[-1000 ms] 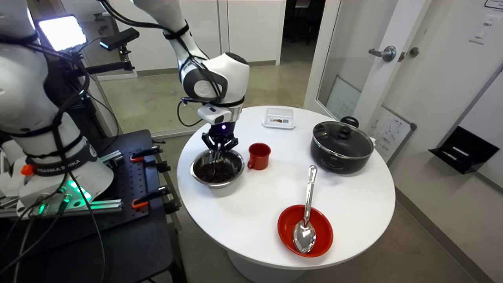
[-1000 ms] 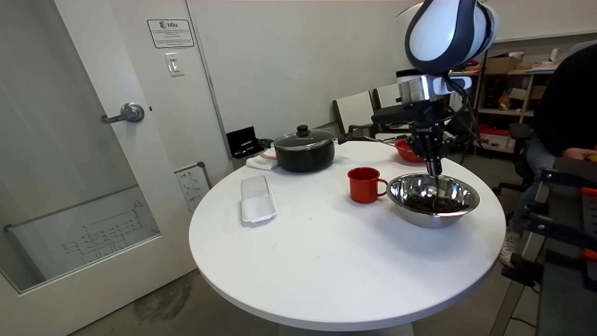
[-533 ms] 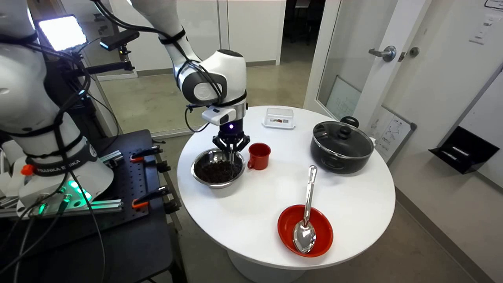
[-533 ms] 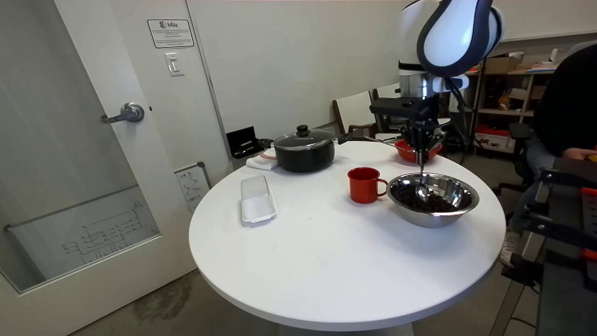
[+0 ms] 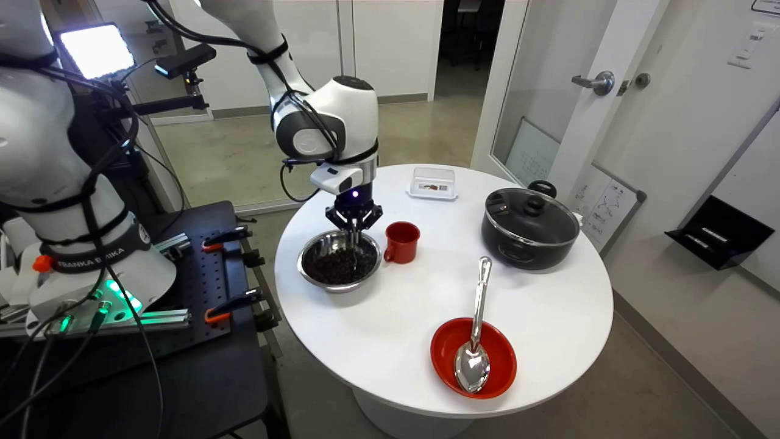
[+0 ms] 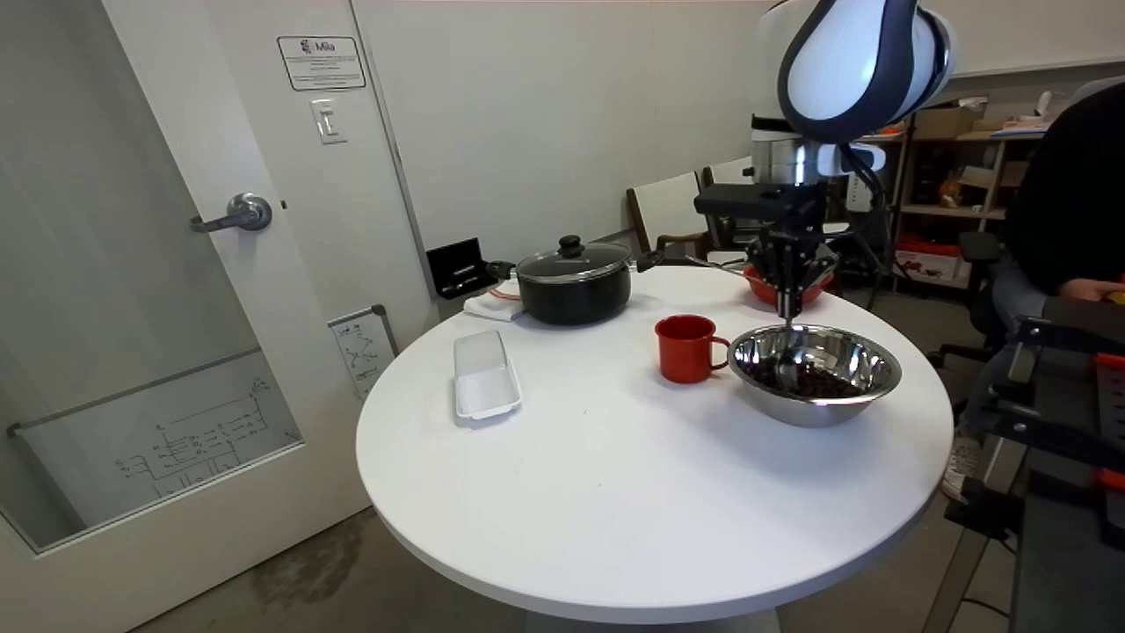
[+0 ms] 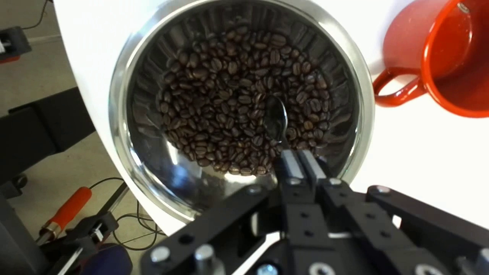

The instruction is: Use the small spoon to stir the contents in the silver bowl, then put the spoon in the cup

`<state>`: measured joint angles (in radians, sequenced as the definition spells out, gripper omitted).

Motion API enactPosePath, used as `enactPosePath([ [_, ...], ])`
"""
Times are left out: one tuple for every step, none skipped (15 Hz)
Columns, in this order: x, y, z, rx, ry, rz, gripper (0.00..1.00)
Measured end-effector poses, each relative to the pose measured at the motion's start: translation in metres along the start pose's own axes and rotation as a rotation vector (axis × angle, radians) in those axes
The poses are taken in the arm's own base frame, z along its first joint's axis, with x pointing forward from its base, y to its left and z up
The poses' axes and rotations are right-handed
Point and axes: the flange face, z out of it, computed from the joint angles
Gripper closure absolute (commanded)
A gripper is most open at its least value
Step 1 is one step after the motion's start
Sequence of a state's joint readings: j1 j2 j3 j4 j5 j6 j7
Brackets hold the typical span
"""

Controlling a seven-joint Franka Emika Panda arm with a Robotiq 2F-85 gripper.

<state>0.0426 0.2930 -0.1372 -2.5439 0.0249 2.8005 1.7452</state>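
Note:
The silver bowl (image 5: 341, 288) stands on the white table and shows in both exterior views (image 6: 804, 415). Dark brown coffee beans (image 7: 225, 103) lie in it. My gripper (image 7: 298, 154) is above the bowl, pointing down, in both exterior views (image 5: 353, 230) (image 6: 788, 309). Its fingers are shut on the small spoon (image 7: 276, 116), whose handle top is hidden between them. The spoon hangs roughly upright, with its tip down at the beans, on the bowl's cup side. The red cup (image 5: 403, 239) stands close beside the bowl, its handle toward it; it also shows in the wrist view (image 7: 405, 42).
A red shallow dish (image 5: 504, 369) holds a long silver spoon (image 5: 472, 369). A black lidded pot (image 5: 529, 244) stands farther across the table. A clear-lidded white box (image 5: 432, 184) is near the table (image 6: 606, 527) edge. The robot's dark mounting bench (image 5: 201, 366) is beside the table.
The gripper and spoon have moved across the bowl toward the cup side, then slightly back. The bowl and the cup have stayed in place.

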Motion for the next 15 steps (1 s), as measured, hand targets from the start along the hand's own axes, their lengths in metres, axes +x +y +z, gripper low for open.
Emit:
enactPosePath([
  [-0.002, 0.001, 0.000, -0.002, -0.006, -0.013, 0.99],
  [-0.004, 0.003, 0.000, -0.005, -0.007, -0.032, 0.99],
  [-0.005, 0.005, 0.001, -0.023, -0.006, -0.056, 0.99],
  [-0.005, 0.009, 0.003, -0.059, -0.002, -0.083, 0.99],
  [-0.004, 0.013, 0.005, -0.105, 0.007, -0.102, 0.99],
  [-0.002, 0.016, 0.007, -0.151, 0.018, -0.111, 0.99],
  [0.000, 0.018, 0.008, -0.184, 0.029, -0.117, 0.99],
  [0.003, 0.018, 0.008, -0.203, 0.040, -0.123, 0.99],
  [0.005, 0.017, 0.008, -0.205, 0.047, -0.126, 0.99],
  [0.008, 0.014, 0.007, -0.192, 0.055, -0.126, 0.99],
  [0.009, 0.011, 0.005, -0.164, 0.063, -0.126, 0.99],
  [0.010, 0.008, 0.004, -0.127, 0.069, -0.123, 0.99],
  [0.010, 0.005, 0.002, -0.085, 0.074, -0.118, 0.99],
  [0.010, 0.002, 0.000, -0.045, 0.078, -0.110, 0.99],
  [0.010, 0.000, -0.002, -0.011, 0.083, -0.101, 0.99],
])
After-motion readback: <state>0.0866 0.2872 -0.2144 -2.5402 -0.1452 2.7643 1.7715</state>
